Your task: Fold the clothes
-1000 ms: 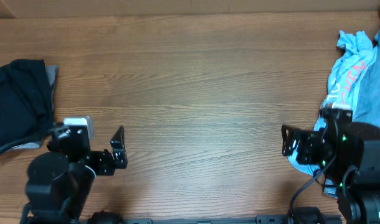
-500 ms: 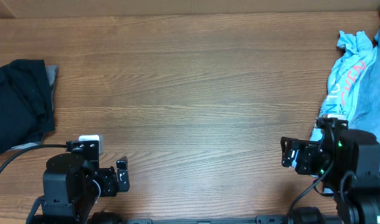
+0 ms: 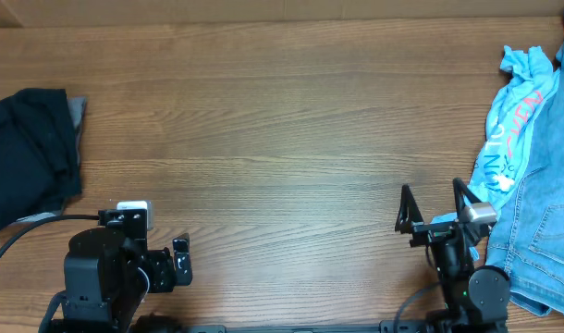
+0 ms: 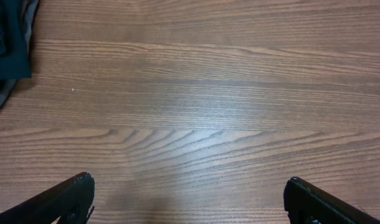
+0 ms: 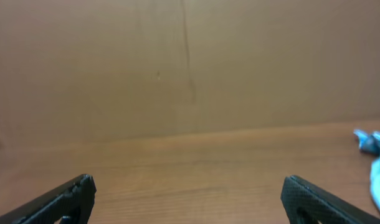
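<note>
Holding left gripper [image 3: 178,261] and right gripper [image 3: 432,209] wide open, empty, at the front edge; leaving dark garment [image 3: 28,153] folded at left edge, blue shirt [image 3: 515,120] and jeans [image 3: 544,217] at right, seemingly unfolded.

The table [image 3: 282,139] is brown wood with a streaked grain and a smooth, low-sheen finish. At the left edge of the overhead frame lies a black garment [image 3: 28,148] of soft matt cloth. At the right edge are a light blue T-shirt [image 3: 518,111] of thin crumpled knit and blue denim jeans [image 3: 545,231] with stitched seams. The left gripper [image 4: 189,202] and right gripper [image 5: 189,199] are matt black plastic.
</note>
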Controlling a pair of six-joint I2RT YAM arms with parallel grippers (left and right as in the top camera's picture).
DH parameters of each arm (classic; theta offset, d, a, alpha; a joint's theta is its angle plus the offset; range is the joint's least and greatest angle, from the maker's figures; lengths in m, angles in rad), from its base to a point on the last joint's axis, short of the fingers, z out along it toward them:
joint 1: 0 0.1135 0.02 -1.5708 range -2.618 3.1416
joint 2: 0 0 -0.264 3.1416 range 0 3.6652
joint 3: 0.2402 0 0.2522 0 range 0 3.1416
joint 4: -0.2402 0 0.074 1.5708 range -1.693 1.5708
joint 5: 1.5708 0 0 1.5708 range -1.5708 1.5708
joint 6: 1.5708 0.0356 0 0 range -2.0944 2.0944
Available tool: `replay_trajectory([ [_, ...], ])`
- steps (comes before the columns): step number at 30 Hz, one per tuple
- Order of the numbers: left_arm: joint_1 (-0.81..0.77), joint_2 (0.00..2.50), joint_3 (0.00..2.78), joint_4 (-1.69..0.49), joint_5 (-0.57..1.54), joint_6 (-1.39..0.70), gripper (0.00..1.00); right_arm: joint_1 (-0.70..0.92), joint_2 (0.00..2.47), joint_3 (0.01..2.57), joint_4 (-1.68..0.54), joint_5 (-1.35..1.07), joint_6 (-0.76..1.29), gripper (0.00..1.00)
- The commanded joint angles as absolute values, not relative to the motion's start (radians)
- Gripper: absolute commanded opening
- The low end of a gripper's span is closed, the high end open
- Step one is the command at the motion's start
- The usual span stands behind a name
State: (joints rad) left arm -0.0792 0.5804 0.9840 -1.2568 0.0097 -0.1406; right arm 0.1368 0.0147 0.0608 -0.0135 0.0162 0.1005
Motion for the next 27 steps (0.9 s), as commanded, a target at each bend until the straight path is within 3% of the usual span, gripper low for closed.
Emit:
replay_trajectory([
  [1,-0.079,0.579,0.984,-1.254,-0.004,-0.155,1.00,0.141,0.003,0.008,0.014,0.089,0.089,1.00],
  [5,-0.079,0.579,0.984,-1.253,-0.004,-0.155,1.00,0.142,0.006,0.008,-0.081,0.021,0.089,1.00],
  [22,-0.079,0.572,0.981,-1.252,-0.004,-0.155,1.00,0.142,0.007,0.008,-0.082,0.021,0.089,1.00],
  [27,-0.077,0.391,0.800,-1.110,-0.062,-0.146,1.00,0.142,0.007,0.008,-0.082,0.021,0.089,1.00],
])
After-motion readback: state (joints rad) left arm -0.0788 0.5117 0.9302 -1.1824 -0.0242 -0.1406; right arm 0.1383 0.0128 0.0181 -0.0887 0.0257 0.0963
